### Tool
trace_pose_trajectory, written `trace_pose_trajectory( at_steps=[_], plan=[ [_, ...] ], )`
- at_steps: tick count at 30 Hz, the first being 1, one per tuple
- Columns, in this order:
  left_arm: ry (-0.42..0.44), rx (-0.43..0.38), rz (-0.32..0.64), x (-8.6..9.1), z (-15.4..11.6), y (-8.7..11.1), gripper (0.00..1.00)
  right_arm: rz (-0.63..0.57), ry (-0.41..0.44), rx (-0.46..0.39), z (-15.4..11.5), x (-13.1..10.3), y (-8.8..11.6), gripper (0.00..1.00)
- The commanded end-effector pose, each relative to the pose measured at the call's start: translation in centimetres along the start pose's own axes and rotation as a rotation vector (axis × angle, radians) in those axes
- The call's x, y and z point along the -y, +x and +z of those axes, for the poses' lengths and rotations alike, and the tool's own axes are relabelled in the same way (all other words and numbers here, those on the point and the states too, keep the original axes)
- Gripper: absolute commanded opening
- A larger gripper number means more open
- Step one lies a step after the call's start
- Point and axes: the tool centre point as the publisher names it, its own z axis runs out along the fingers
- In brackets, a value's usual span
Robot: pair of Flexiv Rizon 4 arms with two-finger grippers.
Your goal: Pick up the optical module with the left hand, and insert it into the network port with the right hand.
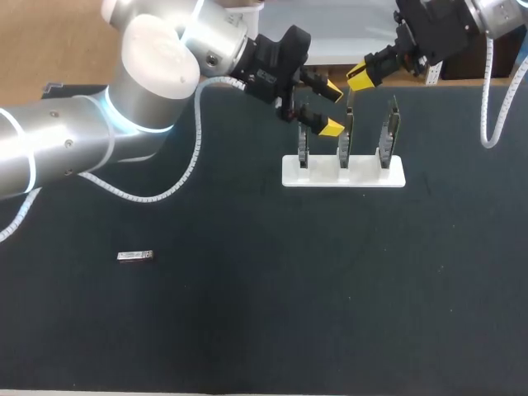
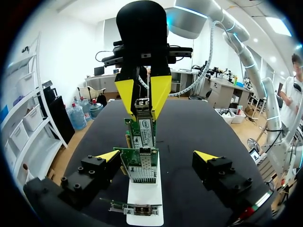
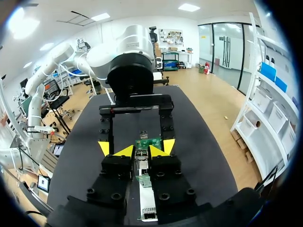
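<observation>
Legible Intel logo on the label of the silver module in view.

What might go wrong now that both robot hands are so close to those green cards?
The right jaws pinch a silver module over a card; tilted, it might jam. The open left jaws sit right beside, so they might bump. A hard push might tip the white stand.
</observation>
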Motion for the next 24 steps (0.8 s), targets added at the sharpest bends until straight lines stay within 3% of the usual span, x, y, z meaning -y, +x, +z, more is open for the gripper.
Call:
trace_pose_trajectory(
  at_steps=[1, 24],
  plan=[
    [0.003, -0.005, -0.002, -0.20, -0.02, -0.09, 1.00, 0.000, 0.002, 0.002, -0.01, -0.12, 0.04, 0.00],
    [0.004, -0.046, 0.002, -0.42, -0.01, 0.09, 1.00, 0.000, 0.008, 0.005, -0.14, -0.08, 0.10, 0.00]
  ],
)
